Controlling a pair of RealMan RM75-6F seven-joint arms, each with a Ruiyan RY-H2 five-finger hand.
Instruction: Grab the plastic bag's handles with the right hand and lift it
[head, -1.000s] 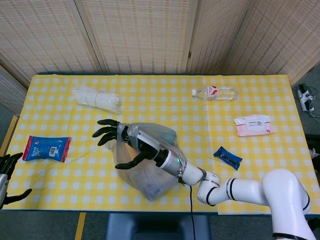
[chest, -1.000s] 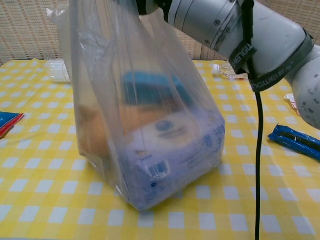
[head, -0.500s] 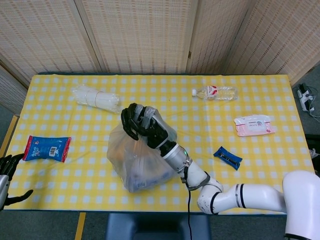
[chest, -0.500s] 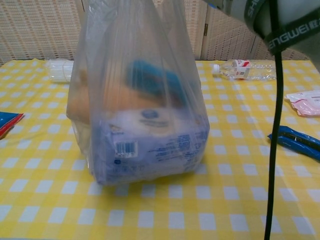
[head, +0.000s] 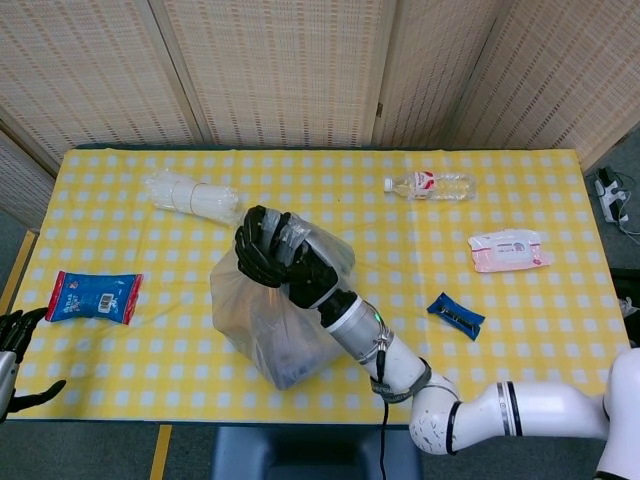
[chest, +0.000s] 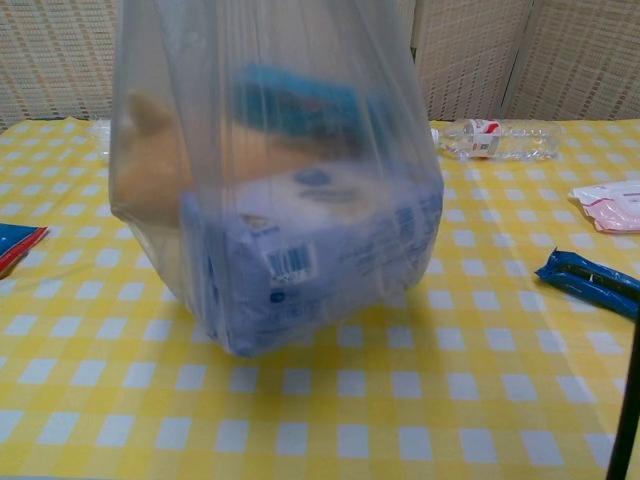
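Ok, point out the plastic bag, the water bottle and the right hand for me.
plastic bag (chest: 300, 200), chest view, on its clear front wall.
water bottle (head: 430, 185), head view, on its labelled middle.
right hand (head: 268, 250), head view, on the closed black fingers gripping the bag's top.

Right hand (head: 272, 250) fisted, fingers curled tight around gathered handles of plastic bag (head: 262, 320), directly above it. Right forearm slanting down from the bag toward lower right, white upper arm bent along bottom edge. Left hand (head: 14, 352) far left of the bag, fingers spread, holding nothing.
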